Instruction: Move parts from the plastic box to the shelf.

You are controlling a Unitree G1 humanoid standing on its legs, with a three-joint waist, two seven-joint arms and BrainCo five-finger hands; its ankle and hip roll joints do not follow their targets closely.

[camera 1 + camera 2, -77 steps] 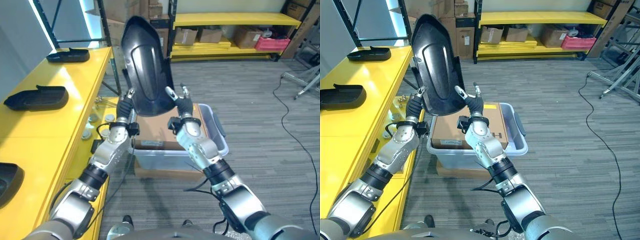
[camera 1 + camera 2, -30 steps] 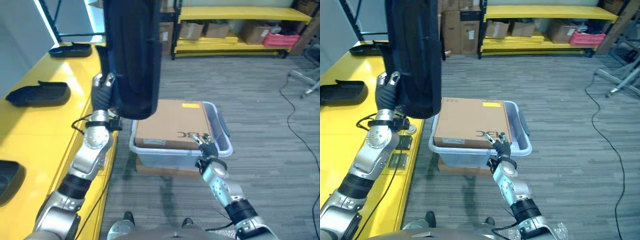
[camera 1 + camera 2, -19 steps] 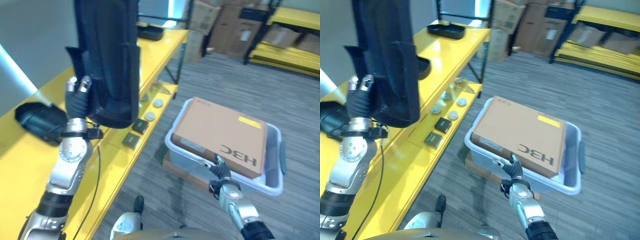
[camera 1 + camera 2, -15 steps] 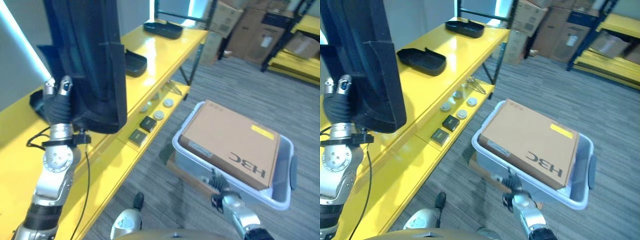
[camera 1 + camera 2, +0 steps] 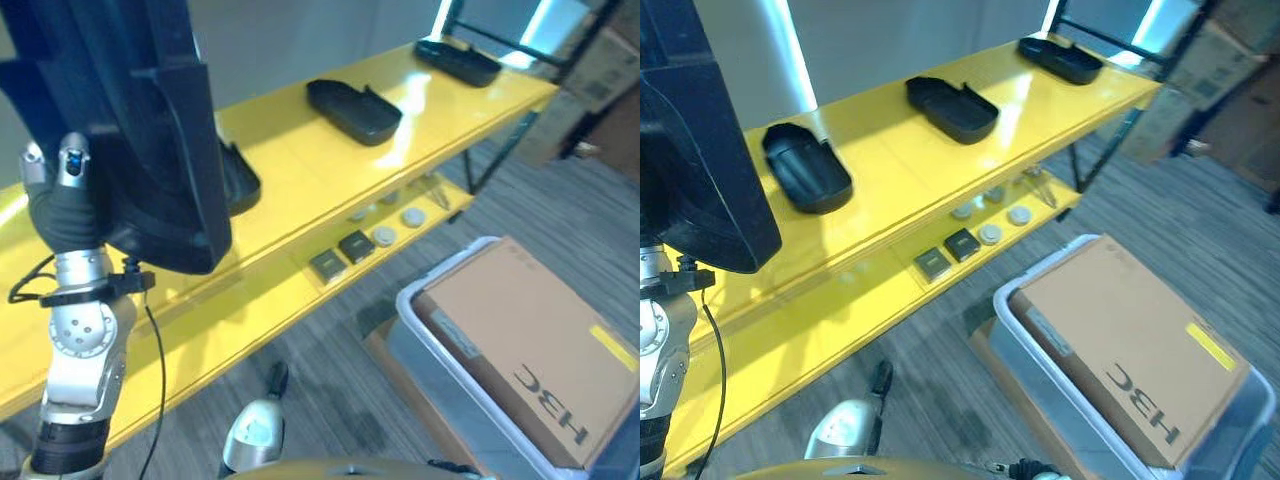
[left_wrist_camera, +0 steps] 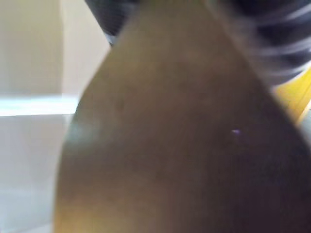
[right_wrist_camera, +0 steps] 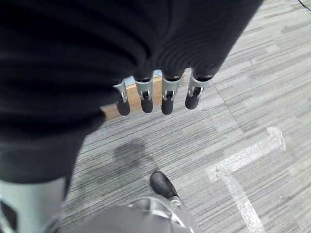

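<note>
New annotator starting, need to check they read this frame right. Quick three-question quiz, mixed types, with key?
1. True or false: the left hand holds the large black part upright.
2. How many smaller black parts lie on the top level of the yellow shelf? A) one B) three C) five
3. Fill in: the plastic box holds a ____ box.

Key: 1 true; 2 B; 3 cardboard.
</note>
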